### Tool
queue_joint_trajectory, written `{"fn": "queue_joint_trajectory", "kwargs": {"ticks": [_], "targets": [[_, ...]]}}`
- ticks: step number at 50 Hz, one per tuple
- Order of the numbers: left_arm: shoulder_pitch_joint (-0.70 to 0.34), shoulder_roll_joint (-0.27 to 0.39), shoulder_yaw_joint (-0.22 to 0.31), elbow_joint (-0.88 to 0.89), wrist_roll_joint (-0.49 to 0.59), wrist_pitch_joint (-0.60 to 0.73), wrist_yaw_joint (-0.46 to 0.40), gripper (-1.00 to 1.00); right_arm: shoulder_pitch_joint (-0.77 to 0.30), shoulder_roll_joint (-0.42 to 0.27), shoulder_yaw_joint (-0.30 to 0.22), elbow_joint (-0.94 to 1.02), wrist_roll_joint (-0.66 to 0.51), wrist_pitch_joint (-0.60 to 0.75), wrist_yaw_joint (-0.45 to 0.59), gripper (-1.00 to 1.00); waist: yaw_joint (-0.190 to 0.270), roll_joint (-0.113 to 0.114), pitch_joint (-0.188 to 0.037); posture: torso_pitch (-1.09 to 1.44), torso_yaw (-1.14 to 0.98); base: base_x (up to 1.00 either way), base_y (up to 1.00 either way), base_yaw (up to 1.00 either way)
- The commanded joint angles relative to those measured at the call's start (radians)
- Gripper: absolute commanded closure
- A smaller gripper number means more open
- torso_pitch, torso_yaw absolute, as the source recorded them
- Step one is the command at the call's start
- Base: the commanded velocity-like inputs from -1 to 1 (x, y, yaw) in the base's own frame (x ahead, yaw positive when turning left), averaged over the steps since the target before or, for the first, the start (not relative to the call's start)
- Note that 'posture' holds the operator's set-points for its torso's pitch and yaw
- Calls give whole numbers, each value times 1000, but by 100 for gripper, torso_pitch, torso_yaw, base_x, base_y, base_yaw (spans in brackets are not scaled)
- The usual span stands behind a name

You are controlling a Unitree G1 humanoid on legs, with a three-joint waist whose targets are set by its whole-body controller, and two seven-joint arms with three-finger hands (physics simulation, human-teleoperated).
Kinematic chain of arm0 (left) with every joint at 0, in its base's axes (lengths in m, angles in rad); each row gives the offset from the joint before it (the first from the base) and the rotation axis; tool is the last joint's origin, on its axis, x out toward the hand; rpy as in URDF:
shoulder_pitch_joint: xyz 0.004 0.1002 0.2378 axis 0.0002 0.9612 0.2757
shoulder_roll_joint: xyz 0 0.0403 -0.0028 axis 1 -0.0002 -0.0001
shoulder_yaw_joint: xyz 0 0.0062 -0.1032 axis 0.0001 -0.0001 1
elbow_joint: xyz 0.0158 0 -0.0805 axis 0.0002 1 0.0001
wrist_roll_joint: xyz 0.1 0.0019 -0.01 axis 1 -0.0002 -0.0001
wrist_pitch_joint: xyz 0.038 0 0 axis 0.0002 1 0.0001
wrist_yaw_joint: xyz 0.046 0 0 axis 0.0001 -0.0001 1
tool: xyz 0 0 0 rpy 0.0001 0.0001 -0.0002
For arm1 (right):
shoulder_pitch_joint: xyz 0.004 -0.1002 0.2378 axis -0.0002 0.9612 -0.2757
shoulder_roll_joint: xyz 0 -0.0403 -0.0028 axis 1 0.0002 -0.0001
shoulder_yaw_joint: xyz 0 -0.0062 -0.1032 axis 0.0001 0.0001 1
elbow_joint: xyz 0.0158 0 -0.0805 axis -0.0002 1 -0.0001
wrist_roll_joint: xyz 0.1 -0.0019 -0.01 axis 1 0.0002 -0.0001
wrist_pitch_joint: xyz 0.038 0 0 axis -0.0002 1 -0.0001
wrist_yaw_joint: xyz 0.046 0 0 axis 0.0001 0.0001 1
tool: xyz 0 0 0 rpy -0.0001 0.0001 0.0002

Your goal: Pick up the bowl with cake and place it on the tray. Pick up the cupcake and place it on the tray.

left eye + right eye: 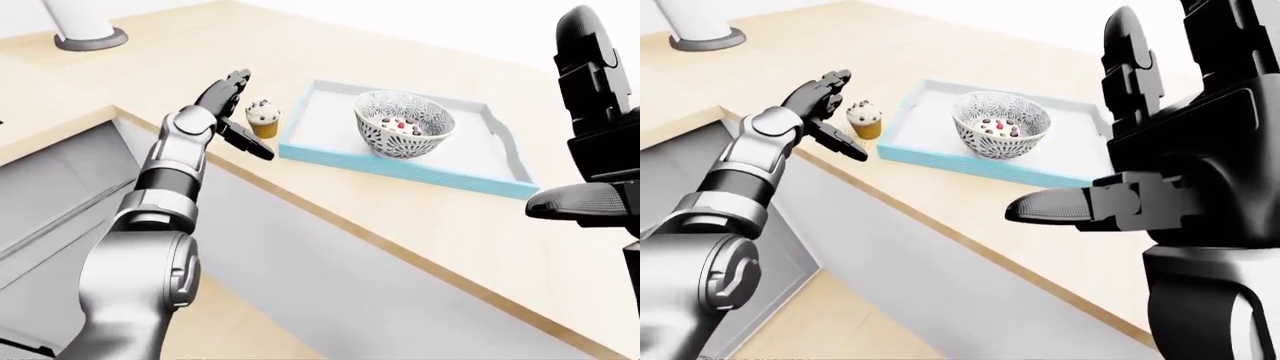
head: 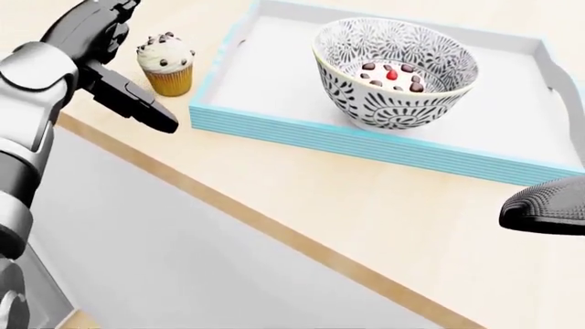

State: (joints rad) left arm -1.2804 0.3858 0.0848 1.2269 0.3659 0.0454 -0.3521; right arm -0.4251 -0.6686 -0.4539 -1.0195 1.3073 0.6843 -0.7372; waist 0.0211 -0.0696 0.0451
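Observation:
The patterned bowl with cake [image 2: 395, 74] stands inside the light-blue tray [image 2: 274, 113] on the wooden counter. The cupcake [image 2: 167, 63], white frosting with dark chips in a yellow wrapper, stands on the counter just left of the tray's left wall. My left hand [image 2: 114, 65] is open beside the cupcake on its left, fingers spread, thumb [image 2: 137, 106] reaching below it, not touching it. My right hand [image 1: 1160, 150] is open and empty, raised at the right, well clear of the tray.
The counter's edge [image 2: 274, 229] runs diagonally below the tray, with a grey cabinet face under it. A white post on a grey base [image 1: 90, 34] stands at the top left of the counter. A lower counter section lies at the left.

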Motion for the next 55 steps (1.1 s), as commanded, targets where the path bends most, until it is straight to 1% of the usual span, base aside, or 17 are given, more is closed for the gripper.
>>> {"fn": "queue_joint_trajectory", "kwargs": {"ticks": [1,2,5,8,14,17,30,40,41,48,55], "targets": [[-46,10,4,-42,-1,-29,11,-93,-21,-16,-18,-4,0,-22,-6,-100,0,2,-27,0,0,0,0,0],[-47,9,5,-40,-1,-29,12,-89,-22,-18,-19,-6,4,-22,-10,-100,0,2,-27,0,0,0,0,0],[-50,8,5,-37,2,-30,12,-86,-24,-23,-19,-6,11,-23,-16,-100,0,1,-27,0,0,0,0,0],[-54,6,5,-35,4,-29,13,-76,-23,-24,-20,-7,12,-25,-17,-100,0,1,-27,0,0,0,0,0],[-55,4,5,-26,10,-36,18,-69,-14,-24,-23,-11,13,-30,-16,-100,1,1,-27,0,0,0,0,0],[-51,-4,-1,-14,20,-48,29,-63,-13,-25,-24,-12,15,-31,-18,-100,0,1,-27,0,0,0,0,0],[-80,-35,-11,24,67,-46,53,-53,-6,-26,-32,-10,16,-39,-11,-100,2,-1,-29,0,0,0,0,0],[-63,-41,-8,32,83,-53,64,-27,-3,-39,-38,-19,36,-48,-29,-100,2,0,-30,0,0,0,0,0],[-64,-42,-8,32,83,-52,63,-21,-3,-40,-38,-19,37,-49,-30,-100,2,0,-30,0,0,0,0,0],[-62,-43,-8,32,88,-53,66,-14,8,-34,-39,-20,29,-53,-20,-100,3,1,-31,0,0,0,0,0],[-52,-46,-14,36,104,-63,77,-11,15,-30,-45,-23,25,-56,-12,-100,2,3,-32,0,0,0,0,0]]}}
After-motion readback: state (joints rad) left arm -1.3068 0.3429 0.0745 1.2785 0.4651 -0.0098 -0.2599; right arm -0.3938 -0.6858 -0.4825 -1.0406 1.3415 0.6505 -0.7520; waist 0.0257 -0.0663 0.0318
